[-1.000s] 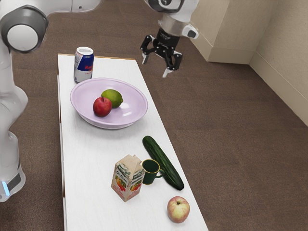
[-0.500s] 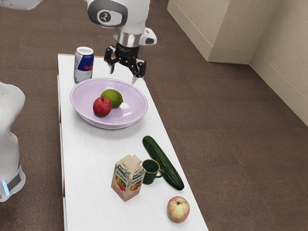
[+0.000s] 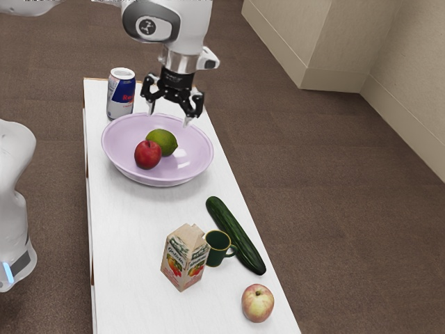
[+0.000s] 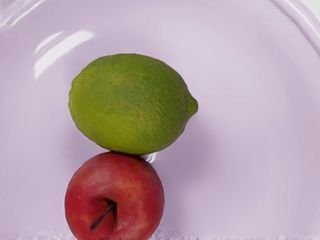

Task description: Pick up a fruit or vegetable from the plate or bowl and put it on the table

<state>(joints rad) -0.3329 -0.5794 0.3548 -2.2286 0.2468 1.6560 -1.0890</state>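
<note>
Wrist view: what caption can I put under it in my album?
A green lime and a red apple with its stem showing, side by side in a shiny lilac bowl.

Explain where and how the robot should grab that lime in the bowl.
Probably from straight above, with the open gripper closing on both ends of the lime: it lies on its side, and the red fruit crowds one long flank, while both ends are free. The pointed end might slip a little.
</note>
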